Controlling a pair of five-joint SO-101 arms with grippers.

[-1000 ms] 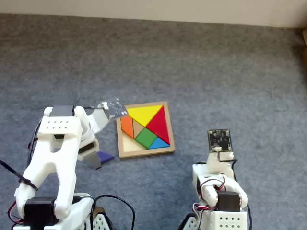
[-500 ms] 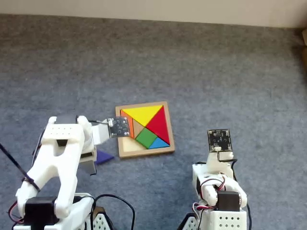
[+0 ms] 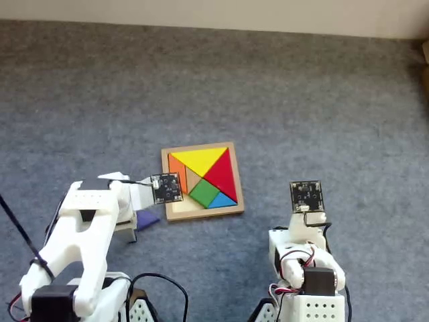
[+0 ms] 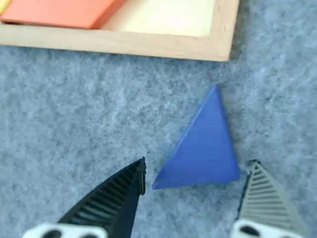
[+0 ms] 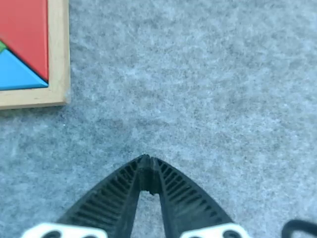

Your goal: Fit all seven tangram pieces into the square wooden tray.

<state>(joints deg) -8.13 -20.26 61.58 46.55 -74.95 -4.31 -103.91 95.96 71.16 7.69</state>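
1. Left wrist view: the left gripper (image 4: pixel 197 168) is spread open astride the blue triangle (image 4: pixel 200 148), which lies on the carpet (image 4: pixel 74 119) just beside the wooden tray (image 4: pixel 148 44).
2. Closing on its slanted edges could likely squirt it away.
3. The right gripper (image 5: pixel 148 171) is clenched, empty.

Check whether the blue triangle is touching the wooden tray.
Apart. The left wrist view shows a strip of grey carpet between the tip of the blue triangle and the rim of the wooden tray.
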